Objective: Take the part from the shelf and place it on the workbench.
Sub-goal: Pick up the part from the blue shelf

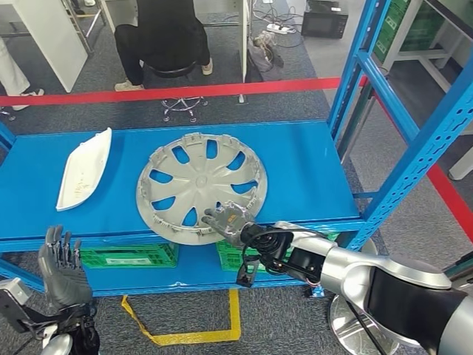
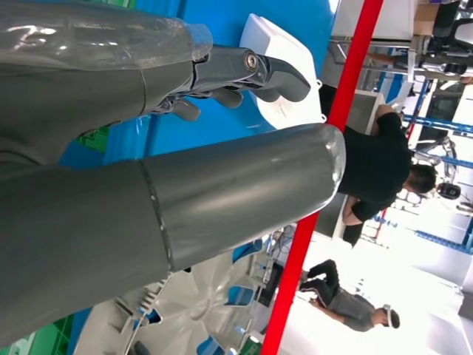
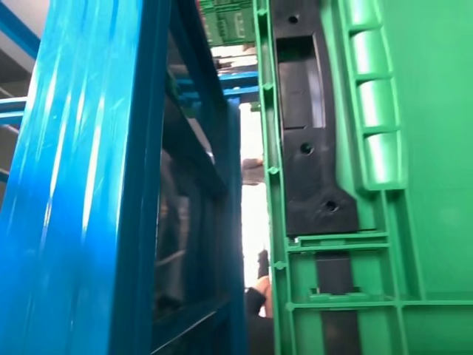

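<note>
Early stage: hubcap lies flat on the blue shelf, not lifted yet. Right hand rests on its near rim, fingers laid over the edge; firm grip or not, can't tell. Left hand hangs low by the shelf front, fingers apart, holding nothing. Pickup + carry to workbench all left. White panel beside hubcap, green crates underneath. Room: grey carpet, red floor tape, person seated beyond.

I can't make out any readable text from here. The green crate under the shelf carries a pale label strip, but its print is too small and blurred for me to read; the hubcap bears no lettering I can read.
</note>
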Tool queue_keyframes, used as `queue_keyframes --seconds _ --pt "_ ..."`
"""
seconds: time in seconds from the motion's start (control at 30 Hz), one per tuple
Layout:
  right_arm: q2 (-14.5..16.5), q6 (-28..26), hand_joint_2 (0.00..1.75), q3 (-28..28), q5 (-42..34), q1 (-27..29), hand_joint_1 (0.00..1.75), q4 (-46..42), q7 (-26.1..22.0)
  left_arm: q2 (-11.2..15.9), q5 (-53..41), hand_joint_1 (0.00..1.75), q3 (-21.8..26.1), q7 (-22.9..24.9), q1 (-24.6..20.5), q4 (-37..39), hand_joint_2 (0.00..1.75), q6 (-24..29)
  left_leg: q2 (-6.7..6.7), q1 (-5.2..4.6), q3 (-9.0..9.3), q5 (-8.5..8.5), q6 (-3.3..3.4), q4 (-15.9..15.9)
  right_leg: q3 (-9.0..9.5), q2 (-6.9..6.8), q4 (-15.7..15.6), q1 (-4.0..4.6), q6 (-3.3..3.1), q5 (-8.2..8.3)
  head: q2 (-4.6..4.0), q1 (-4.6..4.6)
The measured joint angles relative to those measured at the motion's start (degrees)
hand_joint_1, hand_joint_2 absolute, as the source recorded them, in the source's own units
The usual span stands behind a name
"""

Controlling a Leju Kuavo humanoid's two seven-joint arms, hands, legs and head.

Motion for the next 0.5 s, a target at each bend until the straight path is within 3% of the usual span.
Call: queue_keyframes --seconds 0.5 --pt "-0.10 2.45 1.75 -4.57 -9.45 1.02 1.75 -4.74 1.24 0.00 -0.84 0.00 -0.02 -0.01 0.22 0.32 0.00 -1.12 -0.02 0.00 -0.19 -0.01 -0.01 0.00 -0.15 -0.01 0.01 0.02 -0.01 0.00 0.00 0.00"
